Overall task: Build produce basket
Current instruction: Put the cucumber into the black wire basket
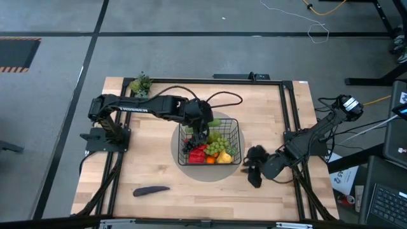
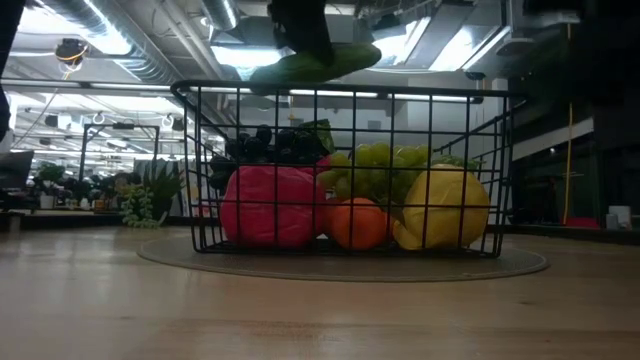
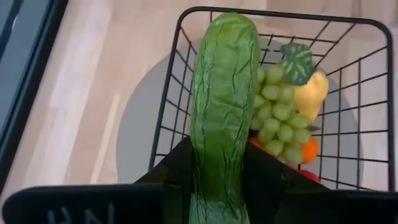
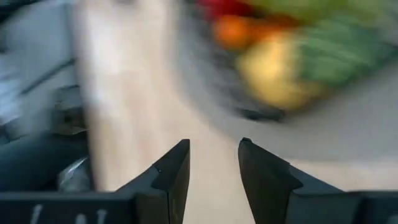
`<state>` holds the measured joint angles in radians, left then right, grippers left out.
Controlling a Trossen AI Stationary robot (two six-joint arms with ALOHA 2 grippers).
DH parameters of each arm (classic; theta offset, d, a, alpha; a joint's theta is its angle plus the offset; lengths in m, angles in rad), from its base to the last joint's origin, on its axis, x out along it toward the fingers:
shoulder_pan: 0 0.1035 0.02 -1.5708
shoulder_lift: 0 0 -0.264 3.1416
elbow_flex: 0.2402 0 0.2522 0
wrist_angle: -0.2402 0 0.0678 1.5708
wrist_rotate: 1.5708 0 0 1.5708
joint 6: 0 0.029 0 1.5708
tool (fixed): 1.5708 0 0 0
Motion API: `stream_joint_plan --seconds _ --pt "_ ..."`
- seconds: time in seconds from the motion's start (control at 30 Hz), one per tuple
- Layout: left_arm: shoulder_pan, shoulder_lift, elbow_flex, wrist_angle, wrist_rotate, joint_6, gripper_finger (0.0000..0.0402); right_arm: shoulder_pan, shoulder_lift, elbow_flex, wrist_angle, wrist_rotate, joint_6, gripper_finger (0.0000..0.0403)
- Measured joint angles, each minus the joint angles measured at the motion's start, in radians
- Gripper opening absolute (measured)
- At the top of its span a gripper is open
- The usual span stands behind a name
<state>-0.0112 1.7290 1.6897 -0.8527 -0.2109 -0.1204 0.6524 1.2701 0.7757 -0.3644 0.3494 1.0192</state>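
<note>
Above the basket on the table, the left gripper clasped the cucumber, whose long axis ran straight out from the fingers over the far rim. Grapes and a yellow fruit lay directly below. The right gripper moved empty beside the basket, fingers apart.

Overhead, table-level, two wrist views — all share the basket.

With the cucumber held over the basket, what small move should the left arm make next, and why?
Probably lower it a little, then let go. The left gripper holds the cucumber above the basket, over the green grapes, not yet resting inside. The right gripper moves open beside the basket.
</note>
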Motion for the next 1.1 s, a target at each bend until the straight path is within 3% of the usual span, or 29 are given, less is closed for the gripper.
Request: stream_joint_plan --seconds 0.13,0.4,0.5,0.8,1.1 --pt "-0.014 0.0 0.0 0.001 0.0 -0.001 0.0089 0.001 0.0 0.0 0.244 -0.022 -0.314 0.0136" --pt "-0.103 0.0 0.0 0.021 0.0 -0.01 0.0089 -0.008 0.0 0.0 0.491 0.33 -0.738 0.0136" --pt "-0.134 0.0 0.0 0.047 0.0 0.0 0.0089 -0.022 0.0 0.0 0.523 0.371 -0.87 0.0136" --pt "-0.192 0.0 0.0 0.113 -0.022 0.0 0.0089 -0.108 0.0 0.0 0.567 0.352 -0.845 0.0146" --pt "-0.195 -0.003 0.0 0.101 -0.079 -0.006 0.0089 -0.15 0.0 0.0 0.595 0.347 -0.866 0.023"
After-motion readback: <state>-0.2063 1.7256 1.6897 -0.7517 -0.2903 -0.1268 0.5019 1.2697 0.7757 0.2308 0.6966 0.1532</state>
